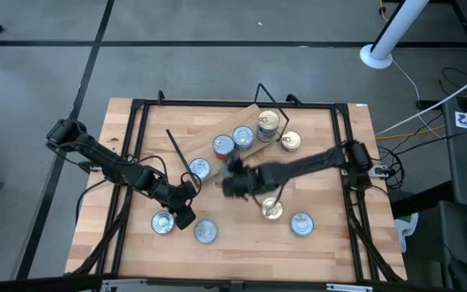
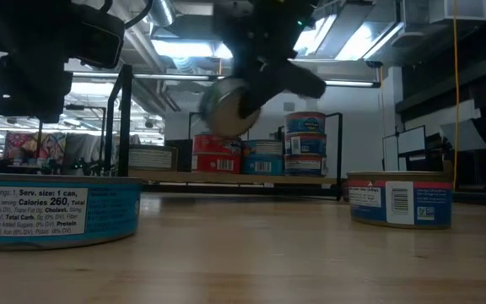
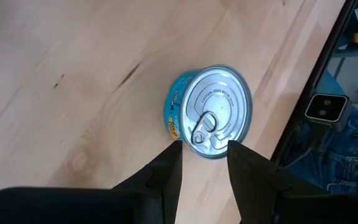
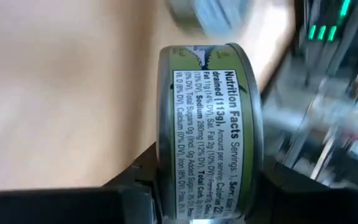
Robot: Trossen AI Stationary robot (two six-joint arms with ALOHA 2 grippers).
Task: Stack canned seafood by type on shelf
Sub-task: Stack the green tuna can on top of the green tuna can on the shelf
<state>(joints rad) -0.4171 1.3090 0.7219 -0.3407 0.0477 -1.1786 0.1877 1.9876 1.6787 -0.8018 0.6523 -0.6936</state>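
While the left gripper (image 1: 183, 212) hangs low over the table's (image 1: 242, 247) near left, its fingers (image 3: 166, 177) stand partly apart and empty above a blue tin (image 3: 209, 112) lying flat on the wood. Near the middle, the right gripper (image 1: 235, 180) is raised, clamped on a green-labelled tin (image 4: 207, 130) held on edge. Behind it the shelf (image 2: 234, 178) carries more tins (image 2: 264, 156), one pile (image 2: 305, 143) stacked three high. Further tins (image 1: 301, 224) lie on the table's near right.
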